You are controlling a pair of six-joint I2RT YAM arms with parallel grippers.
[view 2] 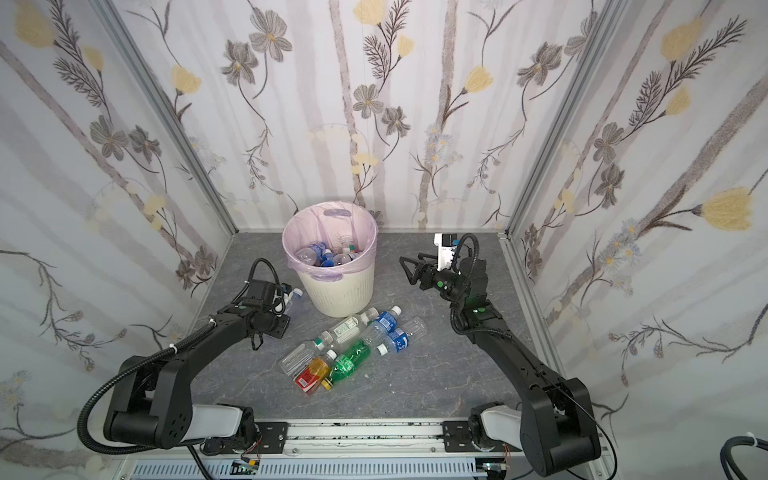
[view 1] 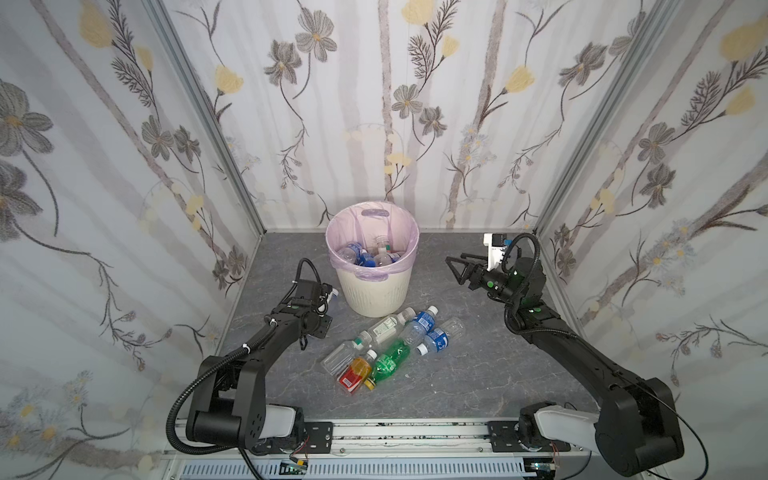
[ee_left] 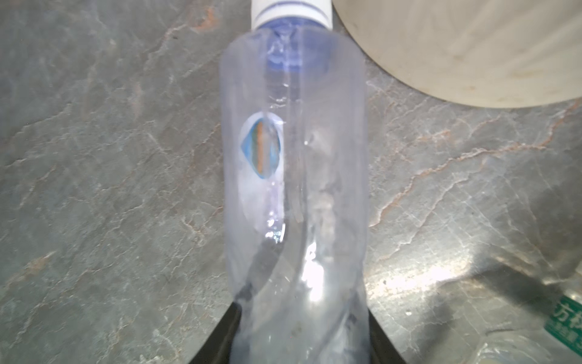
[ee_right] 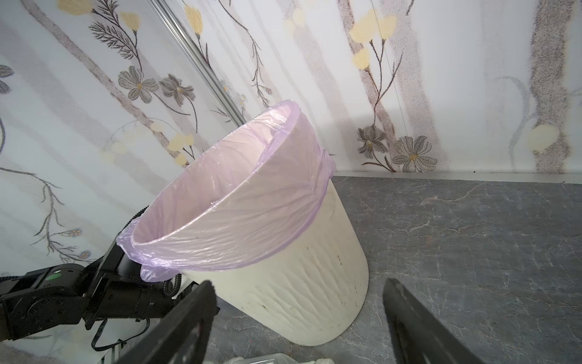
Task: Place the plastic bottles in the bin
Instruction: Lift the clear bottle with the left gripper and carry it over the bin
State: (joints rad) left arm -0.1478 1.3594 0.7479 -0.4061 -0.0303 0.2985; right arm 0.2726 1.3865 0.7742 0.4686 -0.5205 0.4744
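My left gripper [ee_left: 302, 318] is shut on a clear bottle with a white and blue cap [ee_left: 293, 151], held by its lower body just left of the bin [view 1: 372, 291]. In both top views that bottle [view 2: 294, 300] pokes out past the left wrist. The cream bin, lined with a lilac bag, holds several bottles [view 1: 365, 255]. Several more bottles lie in a cluster [view 1: 390, 349] on the table in front of it: two with blue labels, one green [view 1: 388, 361], one amber [view 1: 355, 372], the others clear. My right gripper [view 1: 457, 270] hangs open and empty right of the bin [ee_right: 283, 283].
The table is grey marbled stone [view 1: 457, 374], closed in by flowered walls on three sides. A metal rail [view 1: 395, 436] carrying both arm bases runs along the front edge. A clear bottle with a green label [ee_left: 563, 321] lies near the left gripper.
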